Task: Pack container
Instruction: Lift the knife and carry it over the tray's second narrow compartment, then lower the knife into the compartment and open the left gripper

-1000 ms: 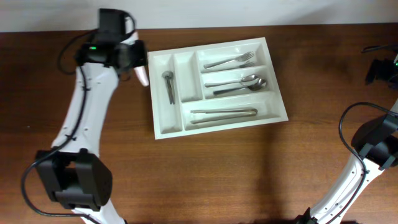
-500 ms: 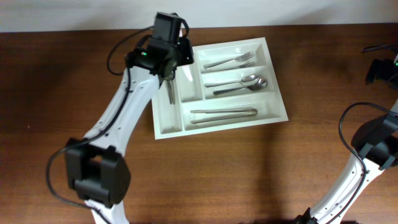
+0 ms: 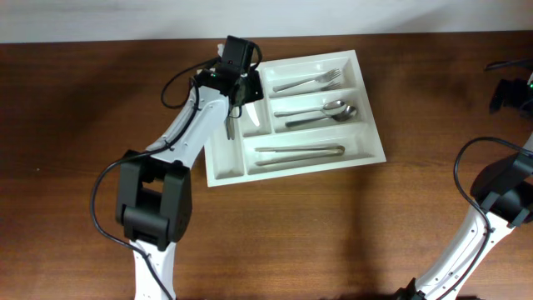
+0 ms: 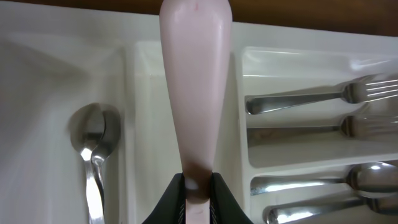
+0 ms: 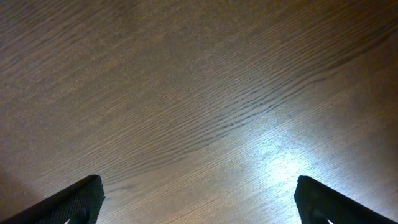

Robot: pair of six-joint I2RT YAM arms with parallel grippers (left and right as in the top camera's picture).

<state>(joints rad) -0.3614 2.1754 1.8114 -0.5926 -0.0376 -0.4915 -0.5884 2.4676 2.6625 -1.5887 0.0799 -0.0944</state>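
Overhead: white container on the bench, narrow compartments directly under the left end effector. Left wrist: clamped on a pale pink utensil above the second narrow compartment. Right wrist: right end effector spread wide over bare bench.

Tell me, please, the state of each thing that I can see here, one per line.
container: partly filled with cutlery.
left gripper: shut on the pink utensil.
pink utensil: held over the inner narrow compartment.
spoon: lying in the outer narrow compartment.
forks: lying in the top long compartment.
right gripper: open, empty, over the table.
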